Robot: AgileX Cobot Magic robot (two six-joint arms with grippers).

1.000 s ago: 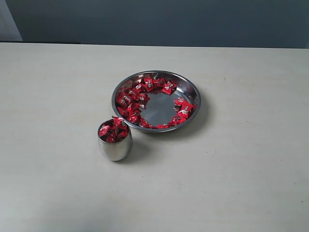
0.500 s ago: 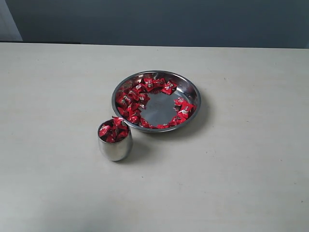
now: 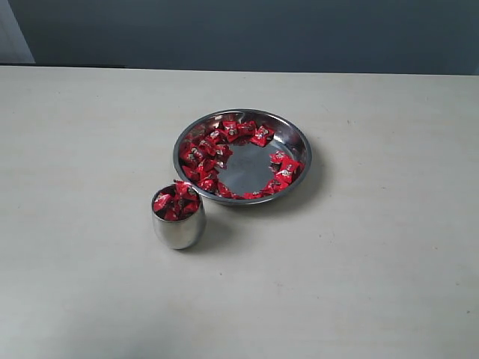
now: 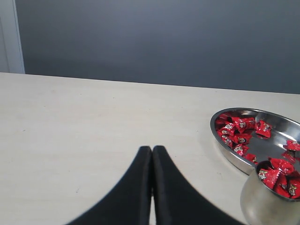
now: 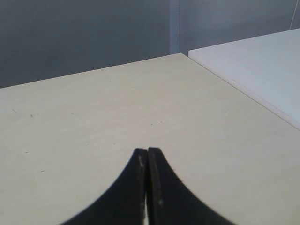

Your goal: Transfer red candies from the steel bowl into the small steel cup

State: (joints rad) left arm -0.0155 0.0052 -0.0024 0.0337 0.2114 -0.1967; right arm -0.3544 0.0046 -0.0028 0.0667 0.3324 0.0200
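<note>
**Both hands closed, clear of bowl and cup**

The bowl (image 3: 247,170) is shown near the middle of the counter (image 3: 90,149), with the cup (image 3: 178,228) standing upright just beside its near-left rim; whether the two touch cannot be told. The candies (image 3: 202,153) are spread in a crescent along the bowl's wall, thickest on the side facing the cup, and the flat centre is bare. More candies are heaped to the cup's brim.

Neither arm is seen in the exterior view. The left hand (image 4: 151,152) is shown with its fingers pressed together and nothing between them. Bowl and cup lie near it, ahead and off to one side of its line rather than straight in front. The right hand (image 5: 147,153) is likewise closed and empty, and only bare counter is seen beyond it.

The left arm is therefore judged the nearer to the work. Its hand would have to be opened and swung toward the bowl's crowded side. No common long axis is shown by the candies, as their wrapper ends point every way.
</note>
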